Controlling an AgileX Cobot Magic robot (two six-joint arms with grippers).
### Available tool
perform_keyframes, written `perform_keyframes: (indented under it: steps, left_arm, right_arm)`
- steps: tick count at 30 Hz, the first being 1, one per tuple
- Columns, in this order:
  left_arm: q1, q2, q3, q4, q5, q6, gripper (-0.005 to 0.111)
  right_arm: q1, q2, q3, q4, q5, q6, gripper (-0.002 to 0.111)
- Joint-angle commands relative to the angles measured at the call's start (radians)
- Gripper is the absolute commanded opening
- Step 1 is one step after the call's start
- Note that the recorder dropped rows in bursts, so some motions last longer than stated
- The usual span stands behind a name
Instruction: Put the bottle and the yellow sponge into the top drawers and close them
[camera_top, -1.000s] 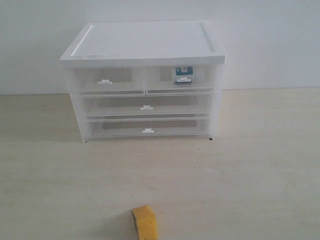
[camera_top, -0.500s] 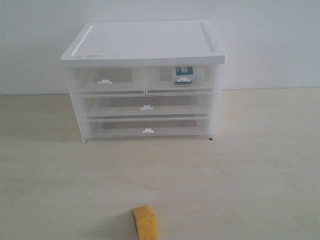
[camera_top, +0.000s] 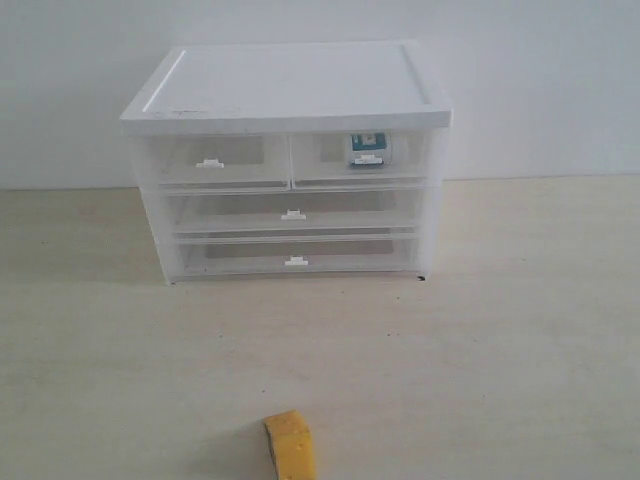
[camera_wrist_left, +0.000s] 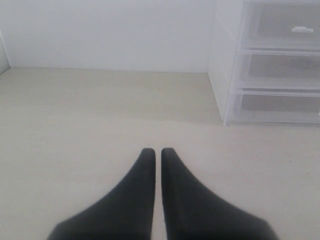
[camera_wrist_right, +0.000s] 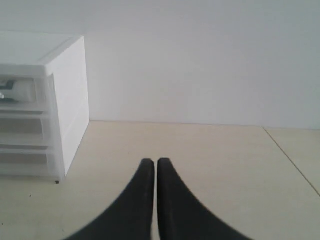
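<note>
Both pinched shut, empty: left hand (camera_wrist_left: 158, 151), right hand (camera_wrist_right: 152, 161). yellow sponge (camera_top: 290, 445) on bench (camera_top: 520, 330), 6 o'clock of cabinet (camera_top: 290, 85). Risk: tugging left top drawer (camera_top: 245, 155) by its small tab (camera_top: 209, 162) may drag the light cabinet.

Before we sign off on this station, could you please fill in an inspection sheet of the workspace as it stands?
Surface: pale table, carrying the cabinet and the yellow sponge.
Job's things: bottle inside the right top drawer, which is shut; left top drawer shut, looks empty; yellow sponge on the table in front of the cabinet, not yet stowed.
Clutter: nothing seen.
Hands: left hand and right hand both shut, holding nothing.
Cables: nothing seen.
Surroundings: plain white wall behind.
</note>
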Motion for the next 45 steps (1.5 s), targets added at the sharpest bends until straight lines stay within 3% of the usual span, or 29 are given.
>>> perform_keyframes:
  steps: [1,22,45]
  left_arm:
    - [0.003,-0.003,0.004,-0.008,0.001,0.001,0.004]
    - [0.003,-0.003,0.004,-0.008,0.001,0.001,0.004]
    - [0.003,-0.003,0.004,-0.008,0.001,0.001,0.004]
  right_arm:
    - [0.0,-0.093,0.081,-0.007,-0.007,-0.005,0.0]
    - [0.0,-0.238,0.216,0.026,0.059,0.001,0.0]
    - [0.0,-0.238,0.216,0.036,0.165,-0.001,0.0]
